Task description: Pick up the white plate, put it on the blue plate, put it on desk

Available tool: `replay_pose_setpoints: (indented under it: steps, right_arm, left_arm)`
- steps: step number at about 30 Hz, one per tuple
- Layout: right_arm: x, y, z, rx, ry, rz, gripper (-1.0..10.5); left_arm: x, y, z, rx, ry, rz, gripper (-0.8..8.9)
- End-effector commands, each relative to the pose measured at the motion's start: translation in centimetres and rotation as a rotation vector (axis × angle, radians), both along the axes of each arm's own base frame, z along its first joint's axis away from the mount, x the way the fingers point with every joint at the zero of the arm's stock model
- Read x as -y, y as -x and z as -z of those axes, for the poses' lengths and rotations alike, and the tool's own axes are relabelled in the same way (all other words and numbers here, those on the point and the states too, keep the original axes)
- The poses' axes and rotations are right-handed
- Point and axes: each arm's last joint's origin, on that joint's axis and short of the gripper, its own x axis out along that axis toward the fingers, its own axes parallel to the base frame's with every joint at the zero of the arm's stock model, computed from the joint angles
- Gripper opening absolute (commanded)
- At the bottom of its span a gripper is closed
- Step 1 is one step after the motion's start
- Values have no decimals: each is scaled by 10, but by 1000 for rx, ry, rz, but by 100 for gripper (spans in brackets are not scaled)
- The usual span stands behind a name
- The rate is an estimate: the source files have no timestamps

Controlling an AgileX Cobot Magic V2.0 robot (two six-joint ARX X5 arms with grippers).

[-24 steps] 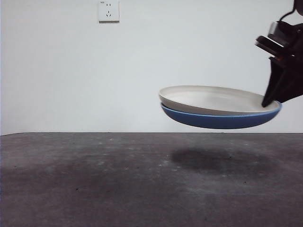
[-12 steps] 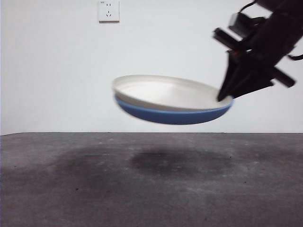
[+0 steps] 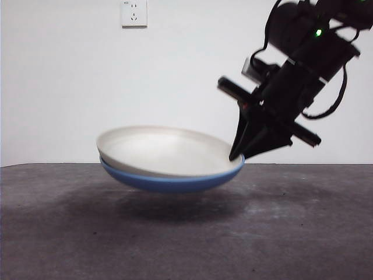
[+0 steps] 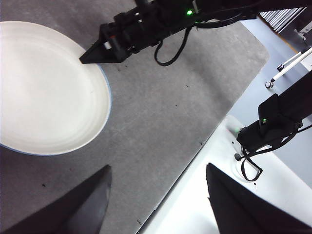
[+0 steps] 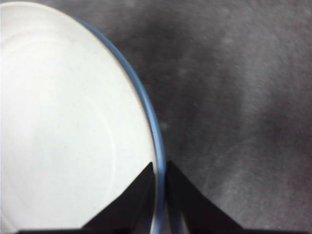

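Observation:
The white plate (image 3: 163,150) lies nested in the blue plate (image 3: 166,182), and the pair hangs tilted, low over the desk (image 3: 186,245) with its shadow close beneath. My right gripper (image 3: 236,157) is shut on the stack's right rim, one jaw on each side. In the right wrist view the jaws of the right gripper (image 5: 161,171) pinch the blue plate's rim (image 5: 146,105) beside the white plate (image 5: 63,122). My left gripper (image 4: 156,195) is open and empty, high above the desk (image 4: 170,107), looking down on the white plate (image 4: 44,92) and the right gripper (image 4: 87,58).
A wall socket (image 3: 133,13) sits high on the white wall behind. The left wrist view shows the desk's edge (image 4: 195,151), with pale floor and a black device with cables (image 4: 265,129) beyond it.
The right gripper has carried the stacked plates leftward and downward, from well above the desk to just over it. The arm now reaches further into the front view.

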Motion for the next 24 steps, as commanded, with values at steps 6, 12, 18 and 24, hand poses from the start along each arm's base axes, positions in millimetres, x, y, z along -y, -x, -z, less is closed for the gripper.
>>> replay_pose_setpoints:
  steps: [6, 12, 18, 24]
  right_arm:
    - [-5, -8, 20, -55, 18, 35, 10]
    - [-5, -9, 23, -58, 36, 48, 10]
    - [-3, -6, 25, -87, 59, 54, 32]
    - [-3, -5, 26, -100, 65, 54, 190]
  left_arm:
    - [1, -1, -2, 17, 0, 14, 311]
    - [1, -1, -2, 15, -1, 14, 312]
    - [1, 0, 0, -3, -12, 14, 312]
    - [1, 1, 0, -6, -13, 14, 312]
